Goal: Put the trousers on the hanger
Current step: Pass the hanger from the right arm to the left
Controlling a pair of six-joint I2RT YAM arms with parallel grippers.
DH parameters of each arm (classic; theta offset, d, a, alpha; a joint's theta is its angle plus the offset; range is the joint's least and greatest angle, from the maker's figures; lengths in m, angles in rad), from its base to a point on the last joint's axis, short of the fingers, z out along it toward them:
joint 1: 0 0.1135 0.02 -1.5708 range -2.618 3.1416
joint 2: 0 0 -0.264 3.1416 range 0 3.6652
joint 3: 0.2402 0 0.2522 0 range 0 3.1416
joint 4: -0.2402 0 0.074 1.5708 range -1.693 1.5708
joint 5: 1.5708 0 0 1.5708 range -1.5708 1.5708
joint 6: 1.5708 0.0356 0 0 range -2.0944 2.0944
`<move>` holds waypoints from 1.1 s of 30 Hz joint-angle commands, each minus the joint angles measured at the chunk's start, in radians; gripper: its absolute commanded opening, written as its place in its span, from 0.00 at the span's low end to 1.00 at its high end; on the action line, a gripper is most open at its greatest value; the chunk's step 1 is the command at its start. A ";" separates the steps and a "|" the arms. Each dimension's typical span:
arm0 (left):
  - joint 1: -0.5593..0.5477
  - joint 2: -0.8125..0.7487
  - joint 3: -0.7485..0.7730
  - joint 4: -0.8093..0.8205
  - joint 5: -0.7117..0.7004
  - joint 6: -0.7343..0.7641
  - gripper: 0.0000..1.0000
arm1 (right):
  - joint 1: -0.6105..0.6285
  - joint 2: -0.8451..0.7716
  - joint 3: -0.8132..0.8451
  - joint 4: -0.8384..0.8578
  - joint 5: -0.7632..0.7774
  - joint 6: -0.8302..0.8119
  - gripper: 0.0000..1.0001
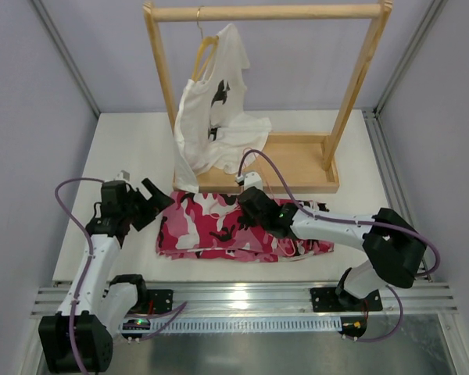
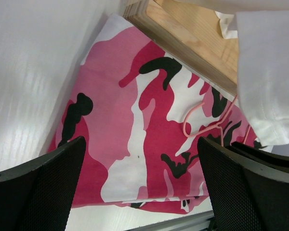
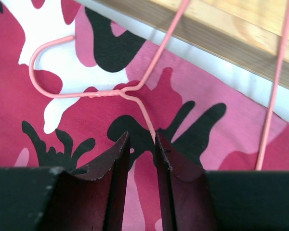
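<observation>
The trousers (image 1: pixel 211 230), in pink, white and black camouflage, lie folded flat on the table in front of the rack. They also show in the left wrist view (image 2: pixel 130 120) and the right wrist view (image 3: pixel 197 96). The thin pink wire hanger (image 3: pixel 120 91) lies on top of them, its hook to the left; it also shows in the left wrist view (image 2: pixel 202 120). My right gripper (image 3: pixel 142 139) is low over the trousers' middle. Its jaws stand narrowly apart, with one hanger wire running in between them just below the neck. My left gripper (image 2: pixel 139 192) is wide open and empty above the trousers' left end (image 1: pixel 152 199).
The wooden rack (image 1: pixel 297 160) stands just behind the trousers, its base edge close to the hanger. A white T-shirt (image 1: pixel 211 117) with black print hangs on a wooden hanger (image 1: pixel 205 51) from the rail and drapes onto the base's left end. Grey walls enclose the table.
</observation>
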 commanded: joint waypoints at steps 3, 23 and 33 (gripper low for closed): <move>-0.024 -0.032 0.058 -0.043 0.063 -0.017 0.96 | -0.032 0.037 0.005 0.078 -0.095 -0.116 0.31; -0.263 -0.227 0.110 -0.157 -0.004 -0.172 0.93 | -0.052 -0.002 -0.034 0.063 -0.089 -0.086 0.04; -0.404 -0.144 0.089 0.032 -0.029 -0.306 0.98 | -0.063 -0.237 -0.063 0.040 -0.189 -0.015 0.04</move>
